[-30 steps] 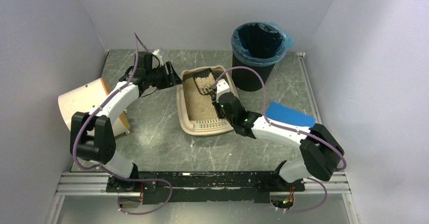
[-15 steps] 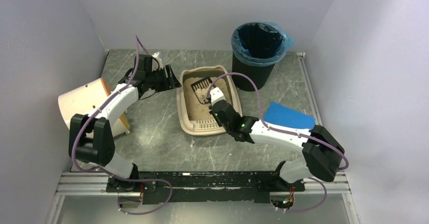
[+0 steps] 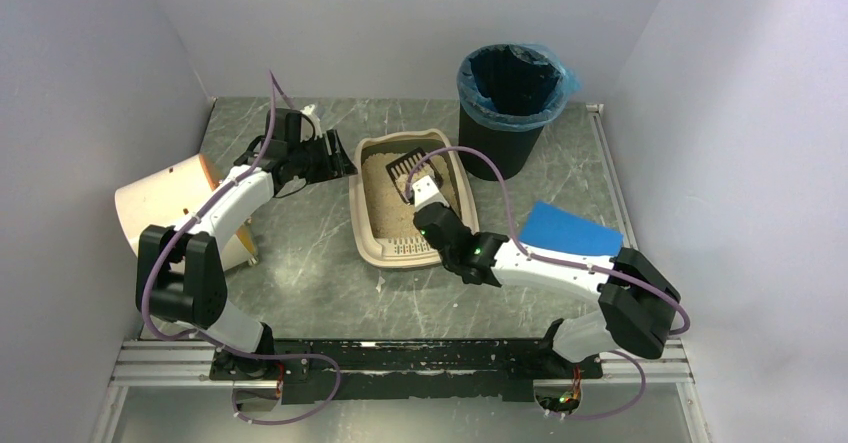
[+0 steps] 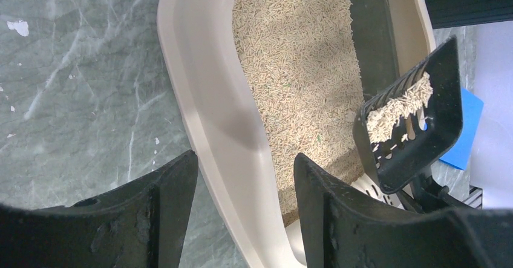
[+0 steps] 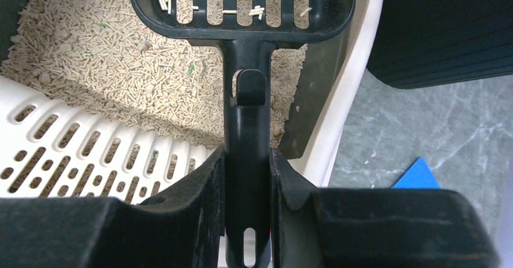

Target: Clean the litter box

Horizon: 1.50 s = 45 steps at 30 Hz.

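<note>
The beige litter box (image 3: pixel 366 253) lies mid-table, its tan litter (image 3: pixel 385 208) inside and the slotted grate lip (image 5: pixel 72 153) at the near end. My right gripper (image 3: pixel 421 187) (image 5: pixel 248 177) is shut on the handle of a black slotted scoop (image 3: pixel 410 167) (image 5: pixel 242 2). The scoop (image 4: pixel 411 123) hangs tilted over the litter, with some pellets in it. My left gripper (image 3: pixel 338 158) (image 4: pixel 245 165) is at the box's far left side. Its fingers straddle the left wall (image 4: pixel 205 117), which only partly fills the gap between them.
A black round bin with a blue liner (image 3: pixel 510 103) (image 5: pixel 441 26) stands just beyond the box's far right corner. A cream drum (image 3: pixel 165 208) lies tipped at the left wall. A blue pad (image 3: pixel 570 228) (image 4: pixel 466 129) lies right of the box. Grey walls close in three sides.
My right gripper has drawn the scoop back from the box's far end toward its middle and tilted it up; less litter lies on it. The left gripper has stayed put.
</note>
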Available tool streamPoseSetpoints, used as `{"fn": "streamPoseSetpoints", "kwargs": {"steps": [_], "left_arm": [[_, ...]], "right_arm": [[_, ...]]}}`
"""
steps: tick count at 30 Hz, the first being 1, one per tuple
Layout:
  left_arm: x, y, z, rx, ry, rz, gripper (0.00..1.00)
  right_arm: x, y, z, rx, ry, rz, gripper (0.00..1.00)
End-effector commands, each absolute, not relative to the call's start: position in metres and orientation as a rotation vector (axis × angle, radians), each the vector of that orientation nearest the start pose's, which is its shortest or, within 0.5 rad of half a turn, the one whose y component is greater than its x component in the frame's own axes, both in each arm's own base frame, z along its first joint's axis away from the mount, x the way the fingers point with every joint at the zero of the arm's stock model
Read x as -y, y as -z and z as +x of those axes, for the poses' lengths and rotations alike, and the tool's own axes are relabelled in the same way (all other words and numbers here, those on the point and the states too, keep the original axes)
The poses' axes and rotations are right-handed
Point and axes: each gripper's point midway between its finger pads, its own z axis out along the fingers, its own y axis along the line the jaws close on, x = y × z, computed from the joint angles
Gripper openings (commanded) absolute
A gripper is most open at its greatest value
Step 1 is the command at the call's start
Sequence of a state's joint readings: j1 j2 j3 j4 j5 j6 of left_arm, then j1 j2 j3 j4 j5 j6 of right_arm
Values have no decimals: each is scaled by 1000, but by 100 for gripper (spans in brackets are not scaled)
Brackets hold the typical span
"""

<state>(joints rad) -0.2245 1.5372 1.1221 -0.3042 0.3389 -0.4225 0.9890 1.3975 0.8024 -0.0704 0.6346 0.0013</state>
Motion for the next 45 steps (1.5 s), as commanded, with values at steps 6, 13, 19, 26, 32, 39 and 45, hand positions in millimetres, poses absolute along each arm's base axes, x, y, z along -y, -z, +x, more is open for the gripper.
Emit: {"fn": "streamPoseSetpoints", "kwargs": {"steps": [6, 13, 19, 26, 32, 39, 45], "left_arm": [[162, -153, 385, -2342, 703, -41, 64], [162, -153, 386, -2344, 703, -35, 64], [167, -154, 384, -2339, 737, -21, 65], [167, -160, 383, -2321, 749, -19, 65], [168, -157, 382, -2324, 752, -20, 65], [167, -158, 382, -2321, 749, -23, 65], [166, -157, 381, -2323, 741, -25, 65]], "right_arm": [[-233, -143, 288, -1898, 287, -673, 0], [-250, -146, 279, -1909, 100, -666, 0], [-268, -139, 272, -2027, -241, -585, 0], [-265, -125, 264, -2133, -384, -533, 0], [-261, -126, 261, -2213, -427, -499, 0], [-256, -133, 261, -2206, -430, -483, 0], [-234, -155, 271, -2046, -45, -664, 0]]}}
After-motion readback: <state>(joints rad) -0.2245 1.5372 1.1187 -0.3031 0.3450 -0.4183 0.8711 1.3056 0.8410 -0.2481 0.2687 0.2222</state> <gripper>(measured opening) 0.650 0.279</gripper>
